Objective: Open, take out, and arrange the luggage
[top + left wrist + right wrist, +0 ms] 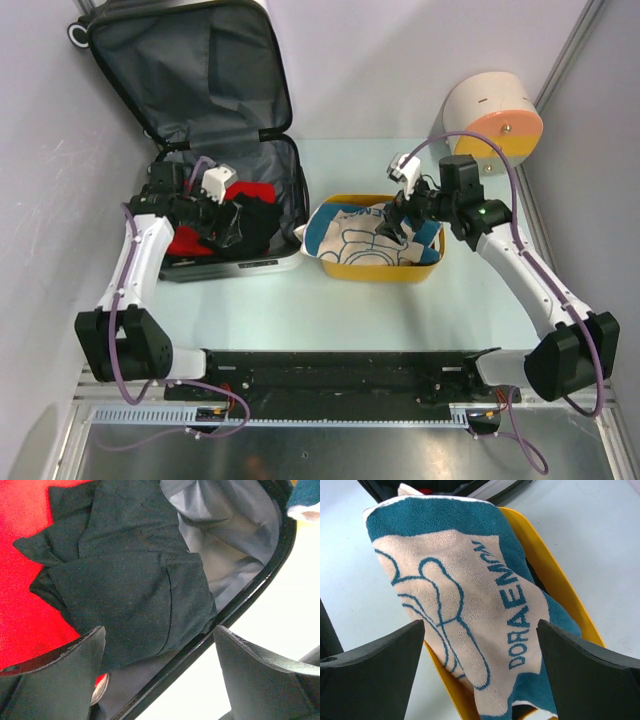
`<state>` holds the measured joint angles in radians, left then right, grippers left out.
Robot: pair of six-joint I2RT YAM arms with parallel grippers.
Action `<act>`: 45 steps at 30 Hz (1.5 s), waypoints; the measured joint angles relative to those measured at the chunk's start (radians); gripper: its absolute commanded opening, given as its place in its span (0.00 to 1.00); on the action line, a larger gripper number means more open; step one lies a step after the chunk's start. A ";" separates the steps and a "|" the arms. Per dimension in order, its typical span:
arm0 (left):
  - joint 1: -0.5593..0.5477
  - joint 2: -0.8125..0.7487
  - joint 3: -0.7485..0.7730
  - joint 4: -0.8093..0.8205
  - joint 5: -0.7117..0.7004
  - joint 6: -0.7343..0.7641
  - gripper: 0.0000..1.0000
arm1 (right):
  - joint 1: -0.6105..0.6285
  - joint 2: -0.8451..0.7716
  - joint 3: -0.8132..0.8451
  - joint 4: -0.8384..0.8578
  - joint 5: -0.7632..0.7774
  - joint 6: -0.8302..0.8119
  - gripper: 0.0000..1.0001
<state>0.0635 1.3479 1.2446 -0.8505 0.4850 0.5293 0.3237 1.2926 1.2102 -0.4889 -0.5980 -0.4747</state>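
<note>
Counter [380, 320]. Luggage [190, 75] upper left, lid propped open; the shell looks stiff, probably light, best taken by the rim. Basket [380, 272] at centre holds a towel [365, 240]. Black garment [250, 225] in the case looks limp; pinch a fold. Left jaws open above it, right jaws open over the towel.

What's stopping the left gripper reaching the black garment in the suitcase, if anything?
Likely nothing, so yes. The left gripper hangs open right over the black garment, which lies uppermost on the red cloth in the suitcase, lid raised clear behind.
</note>
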 measured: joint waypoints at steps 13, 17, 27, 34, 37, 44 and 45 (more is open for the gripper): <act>0.027 0.157 -0.057 0.095 -0.052 -0.152 1.00 | 0.021 0.071 0.001 0.063 0.037 0.058 0.98; 0.109 0.129 -0.053 0.119 -0.005 -0.219 1.00 | 0.021 0.076 0.001 0.069 0.037 0.072 0.98; 0.160 0.201 -0.021 0.151 -0.001 -0.299 1.00 | 0.023 0.094 0.007 0.082 0.033 0.083 0.98; 0.173 0.330 -0.014 0.169 0.086 -0.349 0.73 | 0.026 0.095 0.016 0.080 0.033 0.082 0.97; 0.173 0.321 -0.014 0.175 0.135 -0.360 0.55 | 0.026 0.095 0.017 0.075 0.033 0.082 0.97; 0.146 0.200 -0.016 0.193 0.211 -0.370 0.08 | 0.026 0.095 0.017 0.075 0.033 0.082 0.96; 0.141 0.190 -0.016 0.195 0.222 -0.372 0.05 | 0.026 0.095 0.017 0.076 0.033 0.082 0.96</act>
<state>0.2043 1.5375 1.2285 -0.6559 0.7074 0.1574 0.3500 1.3880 1.2274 -0.4133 -0.5652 -0.3923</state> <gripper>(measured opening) 0.174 0.967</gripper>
